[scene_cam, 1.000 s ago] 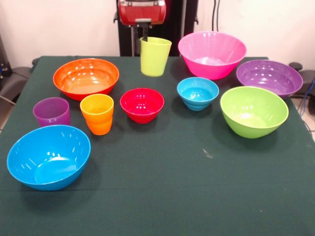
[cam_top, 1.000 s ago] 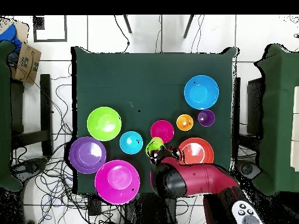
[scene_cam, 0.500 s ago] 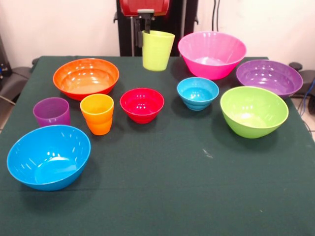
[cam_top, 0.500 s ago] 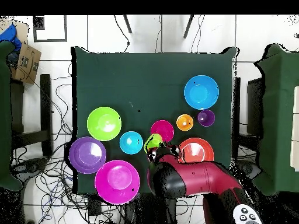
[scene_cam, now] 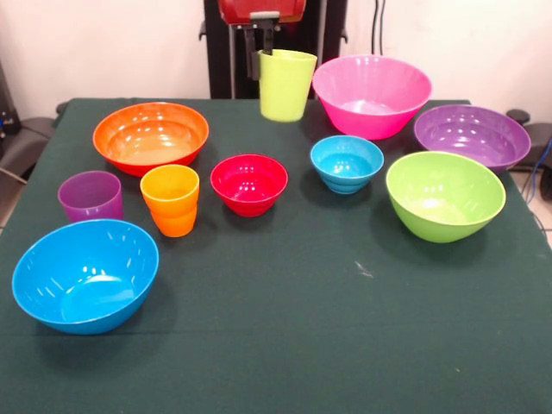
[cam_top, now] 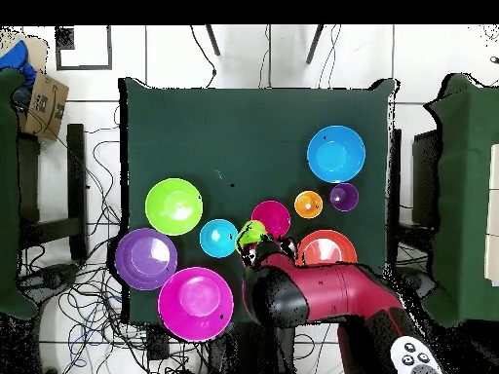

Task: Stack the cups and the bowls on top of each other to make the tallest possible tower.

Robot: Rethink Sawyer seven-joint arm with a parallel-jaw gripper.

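end effector (scene_cam: pixel 261 43) pinching lime green cup (scene_cam: pixel 286 84) by rim, clear of worktop (scene_cam: pixel 293 328) | light, stiff, slick plastic; rim/wall grip best

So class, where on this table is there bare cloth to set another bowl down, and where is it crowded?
The near half of the table is bare, from the big blue bowl across, below the green bowl. The far half is crowded: the red bowl, orange cup and small blue bowl leave only narrow gaps.
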